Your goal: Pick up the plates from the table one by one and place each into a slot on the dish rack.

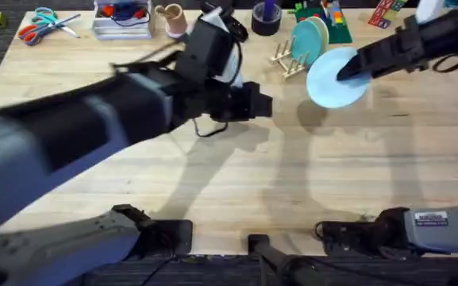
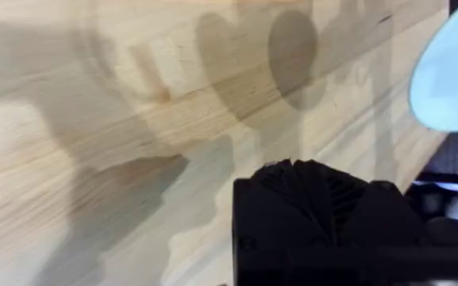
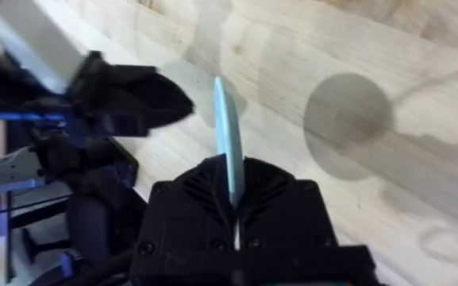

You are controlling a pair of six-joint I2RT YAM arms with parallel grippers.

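A pale blue plate hangs above the table, just right of the dish rack. My right gripper is shut on its rim. The right wrist view shows the same plate edge-on between my right gripper's fingers. A teal-green plate stands upright in a slot of the rack. My left gripper hovers over the table's middle, left of the rack, shut and holding nothing. Its wrist view shows the left gripper above bare wood, with the blue plate off to one side.
Along the far edge lie scissors, a clear tray of small items, a tan cup, a dark tape roll and coloured items behind the rack. The left arm spans the table's left half.
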